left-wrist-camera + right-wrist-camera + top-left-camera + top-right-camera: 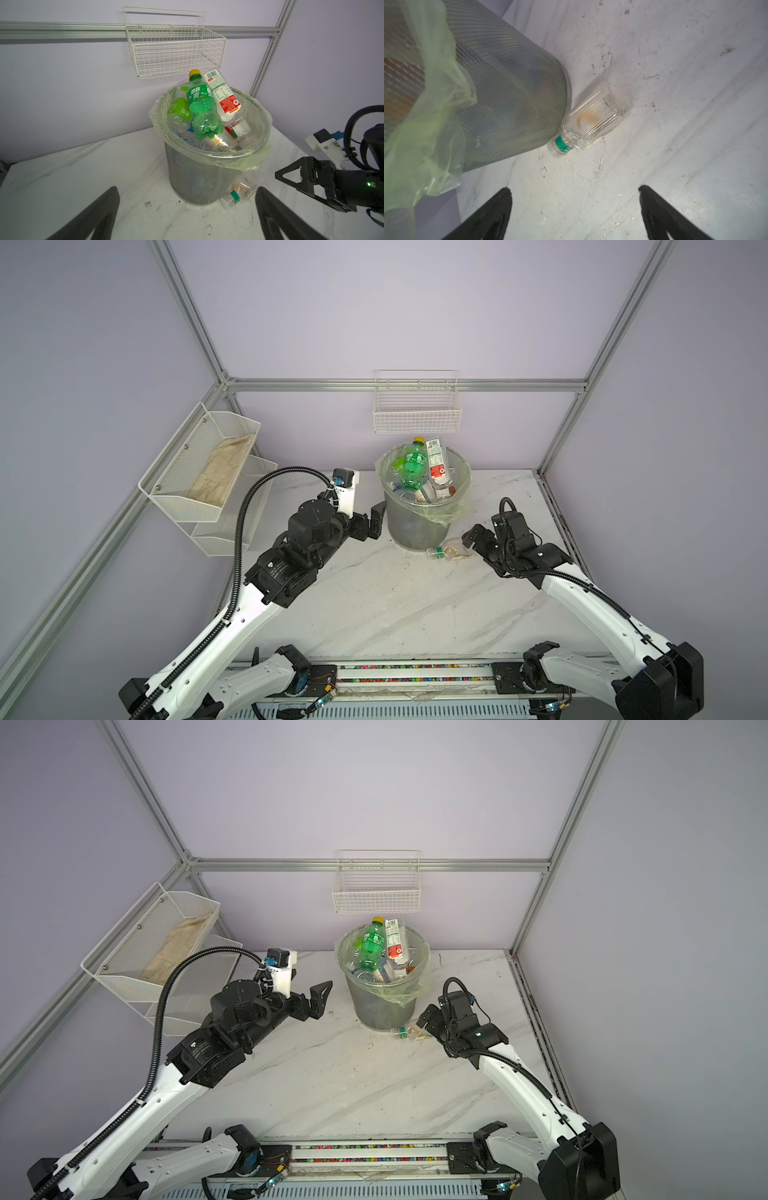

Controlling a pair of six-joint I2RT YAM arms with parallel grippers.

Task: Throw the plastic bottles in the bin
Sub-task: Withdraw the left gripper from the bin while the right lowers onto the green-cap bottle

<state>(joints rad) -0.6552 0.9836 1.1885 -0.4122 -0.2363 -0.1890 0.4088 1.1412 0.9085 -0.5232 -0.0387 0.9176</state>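
We note bin (409, 526) at frame centre in both top views, heaped; green bottle (413, 464) pokes above rim. Only clear bottle (446, 551) lies outside, flat at bin's lower-right foot, touching mesh. Right gripper (574, 188) jaws wide apart, empty, near it. Left gripper (187, 188) likewise apart, empty. Risks, our judgement: finger strikes mesh, shoves bin; dropped bottle rolls off heap.
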